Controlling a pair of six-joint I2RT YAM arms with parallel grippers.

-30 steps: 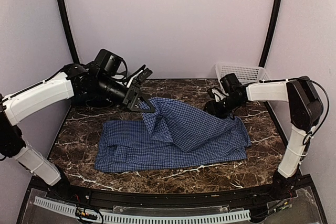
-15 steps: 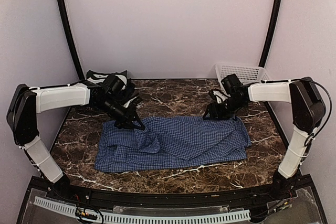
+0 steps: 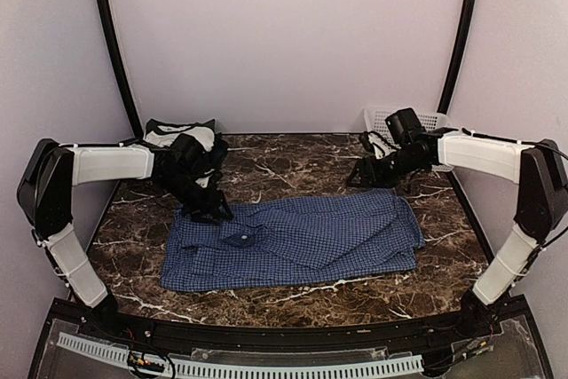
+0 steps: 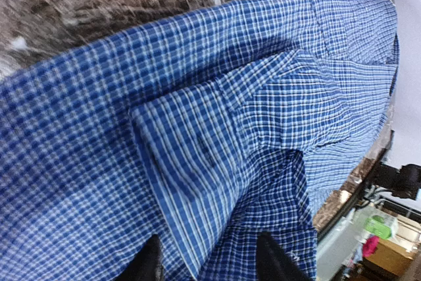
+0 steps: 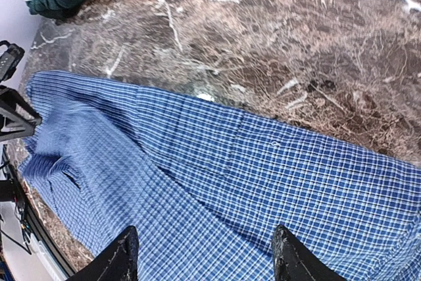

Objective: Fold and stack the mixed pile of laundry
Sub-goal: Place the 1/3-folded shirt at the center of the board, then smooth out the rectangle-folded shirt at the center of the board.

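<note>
left end effector (image 3: 211,209) sits low at the far left edge of the blue-check shirt (image 3: 293,241), fingers apart, nothing pinched. right end effector (image 3: 362,173) hangs above the shirt, near its far edge toward the right, fingers wide, empty.

shirt lies flat mid-bench, long side across, one panel laid over the rest. a small raised wrinkle sits near the left end effector.

judgement: one fold is down, next fold due. to do it well:
- press the wrinkle flat first, or the crease likely sets crooked
- pinch matching corners of one edge
- lift level, carry over together
- lower fully before letting go

white and dark green garments (image 3: 177,135) are heaped in the far left corner, apart from the shirt.

white lattice basket (image 3: 426,120) stands in the far right corner behind the right arm. nothing shows above its rim; inside mostly hidden.
</note>
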